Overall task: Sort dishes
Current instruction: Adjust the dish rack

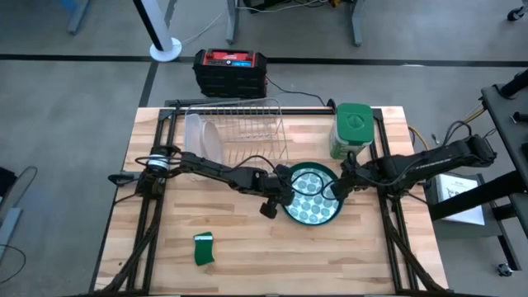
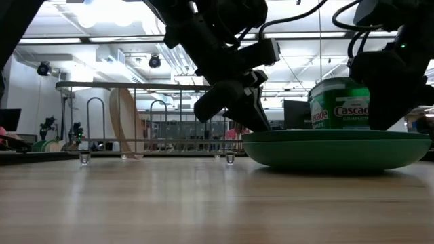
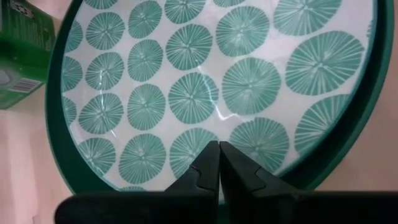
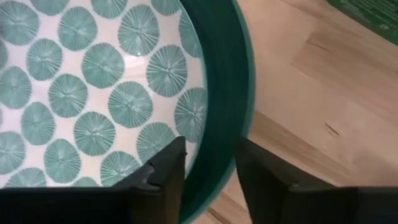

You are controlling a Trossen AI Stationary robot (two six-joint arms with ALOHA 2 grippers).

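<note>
A round plate (image 1: 312, 196), white with teal round patterns inside a wide dark teal rim, lies flat on the wooden table; whether it is one plate or two stacked, I cannot tell. My left gripper (image 3: 219, 149) is shut and slants down over the plate's left rim. My right gripper (image 4: 210, 148) is open at the plate's right rim (image 4: 217, 124), one finger over the patterned inside and one outside, with the rim in the gap. A whitish-clear plate (image 1: 202, 136) stands on edge in the wire rack (image 1: 247, 124). My left gripper's shut fingertips (image 3: 211, 158) come slanting down from the table's left, past the plate's left rim (image 2: 261, 132) and over its patterned inside (image 3: 193, 140) close to that rim. In the low view the rim hides the tips, so I cannot tell whether they touch.
A green lidded canister (image 1: 353, 130) stands just beyond the plate, near my right arm. A small green sponge (image 1: 204, 249) lies near the front left. The wire rack fills the far middle. Bare wood lies in front of the plate and at the left.
</note>
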